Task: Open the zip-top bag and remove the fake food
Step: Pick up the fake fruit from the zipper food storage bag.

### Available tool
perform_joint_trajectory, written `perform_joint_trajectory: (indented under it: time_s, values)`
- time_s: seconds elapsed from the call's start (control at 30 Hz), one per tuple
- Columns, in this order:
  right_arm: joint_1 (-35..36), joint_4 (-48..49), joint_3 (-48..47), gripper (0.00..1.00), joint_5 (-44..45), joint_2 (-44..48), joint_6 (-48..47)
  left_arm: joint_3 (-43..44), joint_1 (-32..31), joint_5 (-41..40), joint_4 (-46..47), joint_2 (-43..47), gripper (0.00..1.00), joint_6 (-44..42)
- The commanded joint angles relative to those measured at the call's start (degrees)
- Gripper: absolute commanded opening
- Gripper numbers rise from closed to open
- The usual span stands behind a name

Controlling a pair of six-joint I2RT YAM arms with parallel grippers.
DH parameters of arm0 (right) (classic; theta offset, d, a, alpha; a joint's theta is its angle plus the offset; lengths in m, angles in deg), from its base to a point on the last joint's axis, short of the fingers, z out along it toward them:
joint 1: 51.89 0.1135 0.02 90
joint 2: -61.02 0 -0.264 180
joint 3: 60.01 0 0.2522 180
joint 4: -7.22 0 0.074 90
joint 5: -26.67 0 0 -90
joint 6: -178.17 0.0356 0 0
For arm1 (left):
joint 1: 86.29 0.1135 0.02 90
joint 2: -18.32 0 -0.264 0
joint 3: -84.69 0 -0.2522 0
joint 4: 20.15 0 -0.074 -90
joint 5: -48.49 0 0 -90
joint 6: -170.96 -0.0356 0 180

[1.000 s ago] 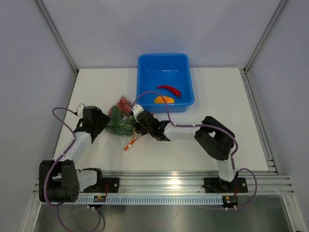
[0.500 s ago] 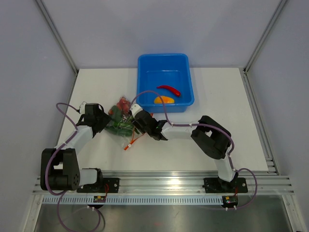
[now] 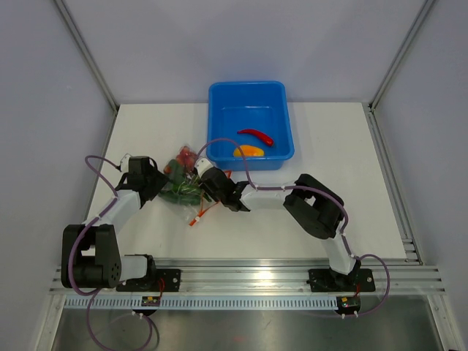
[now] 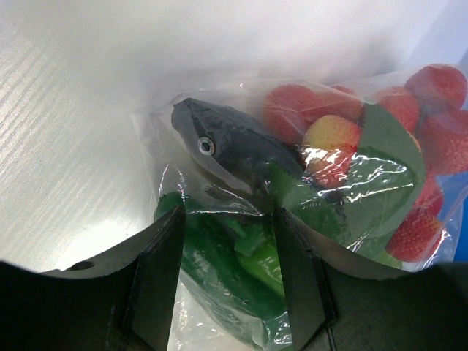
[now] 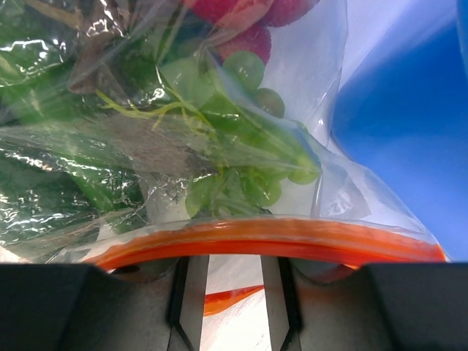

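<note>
1. White table, walled in pale grey, carries everything.
2. At its far side stands a blue tub holding a red chili and an orange pepper.
3. Just beside the tub's near left corner lies the clear bag, between both arms, with a fish, green vegetables and red balls inside.
4. On its closed end the left gripper clasps plastic and vegetables.
5. Fingers of the right gripper stand narrow at the orange zip strip; I cannot tell whether they pinch it.

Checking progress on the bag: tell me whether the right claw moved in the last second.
Yes. The right claw has crept slightly left, away from the blue tub, toward the zip-top bag.
</note>
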Motion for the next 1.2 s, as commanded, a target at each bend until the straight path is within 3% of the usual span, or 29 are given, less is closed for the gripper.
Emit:
perform_joint_trajectory:
  time_s: [0.0,0.37,0.47,0.5,0.7,0.93,1.17]
  values:
    - [0.60,-0.49,-2.65,0.39,2.45,-0.91,0.34,1.85,0.27,-0.33,1.21,0.72,0.54,-1.00]
    - [0.43,-2.07,-4.50,0.29,6.14,-3.02,0.52,1.85,0.27,-0.33,1.12,0.72,0.54,-1.18]
    - [0.43,-1.73,-4.15,0.20,6.67,-2.49,0.43,1.94,0.27,-0.60,0.94,0.72,0.54,-1.18]
    - [0.43,-1.55,-3.80,0.13,6.75,-2.14,0.43,2.03,0.19,-0.60,1.03,0.72,0.54,-1.18]
    - [0.69,-0.14,-1.69,0.00,6.14,1.20,0.34,2.03,0.27,-1.04,0.59,0.89,0.54,-1.18]
    - [4.20,-1.11,-0.54,0.00,5.79,5.59,-0.45,1.85,0.19,-2.88,-0.11,1.25,0.54,-0.39]
    - [5.26,-12.68,-4.31,0.00,1.66,8.06,3.23,1.76,0.19,-5.07,-1.24,1.25,0.53,1.45]
